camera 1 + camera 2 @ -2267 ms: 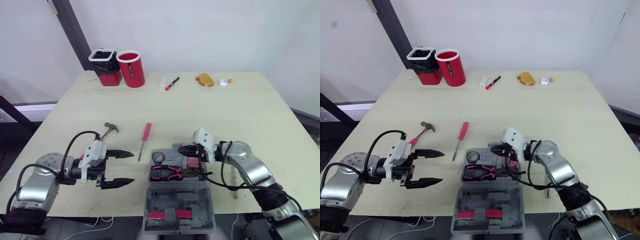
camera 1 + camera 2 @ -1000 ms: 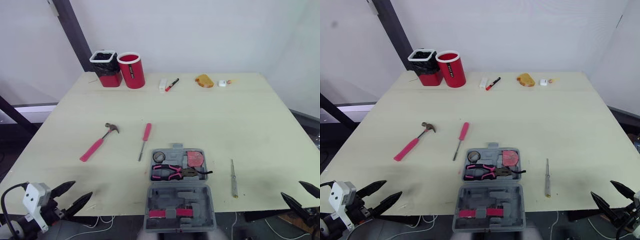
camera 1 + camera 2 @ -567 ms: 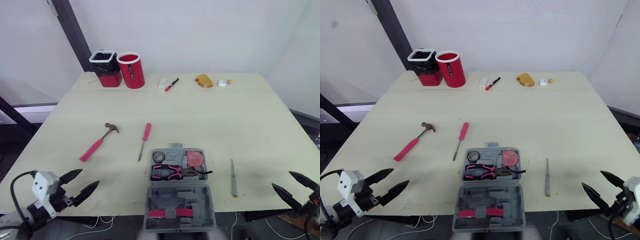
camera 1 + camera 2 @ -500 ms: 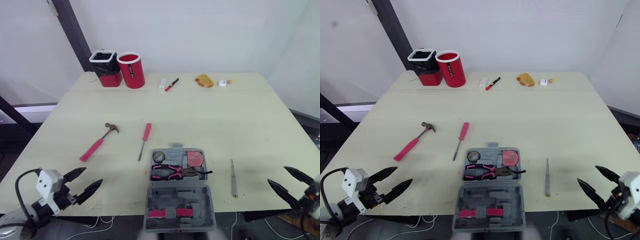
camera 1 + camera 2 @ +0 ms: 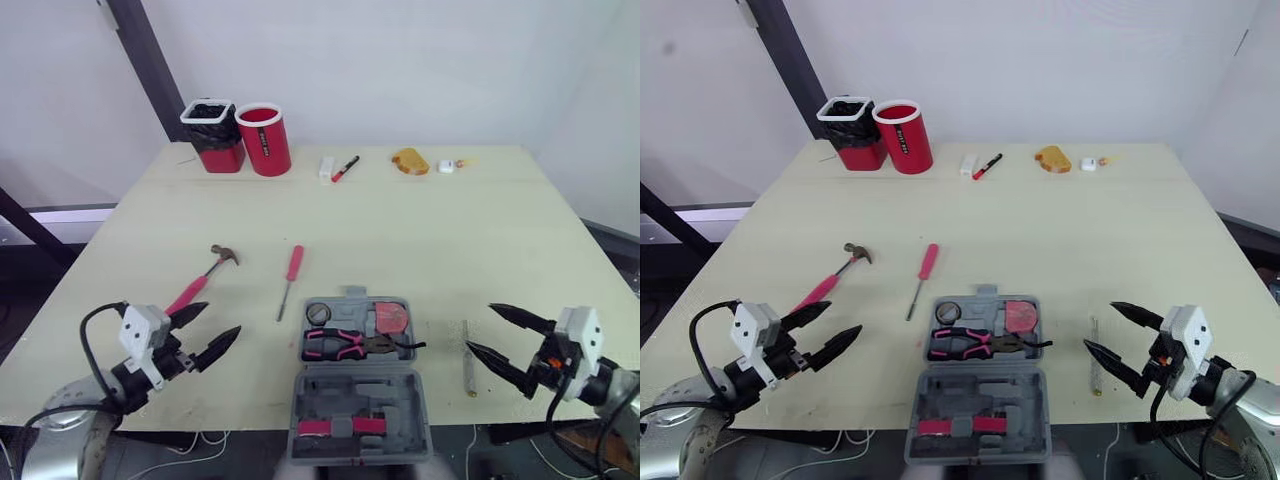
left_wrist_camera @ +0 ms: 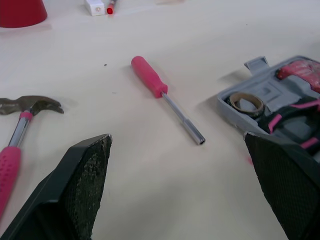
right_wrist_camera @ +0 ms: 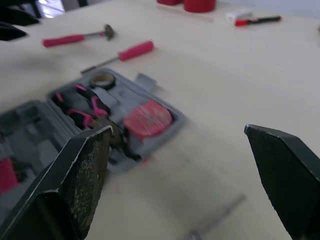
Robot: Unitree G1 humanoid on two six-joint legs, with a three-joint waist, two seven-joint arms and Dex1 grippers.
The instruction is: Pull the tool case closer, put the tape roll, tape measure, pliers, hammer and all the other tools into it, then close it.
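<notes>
The grey tool case (image 5: 358, 400) lies open at the table's front edge, lid toward me. In its tray are a tape roll (image 5: 317, 313), pink-handled pliers (image 5: 345, 345) and a red tape measure (image 5: 391, 317). A pink-handled hammer (image 5: 209, 272) and a pink screwdriver (image 5: 290, 279) lie left of the case. A thin silver tool (image 5: 467, 358) lies to its right. My left gripper (image 5: 220, 320) is open, its fingers just short of the hammer's handle end. My right gripper (image 5: 480, 326) is open beside the silver tool. Both hold nothing.
At the back left stand a red cup (image 5: 265, 138) and a black-lined red bin (image 5: 212, 133). Along the far edge lie a red marker (image 5: 343, 167), a white block (image 5: 326, 168), an orange item (image 5: 409, 160) and a small white piece (image 5: 444, 166).
Both grippers have moved, the left toward the hammer handle, the right toward the silver tool. The tools have not moved.
</notes>
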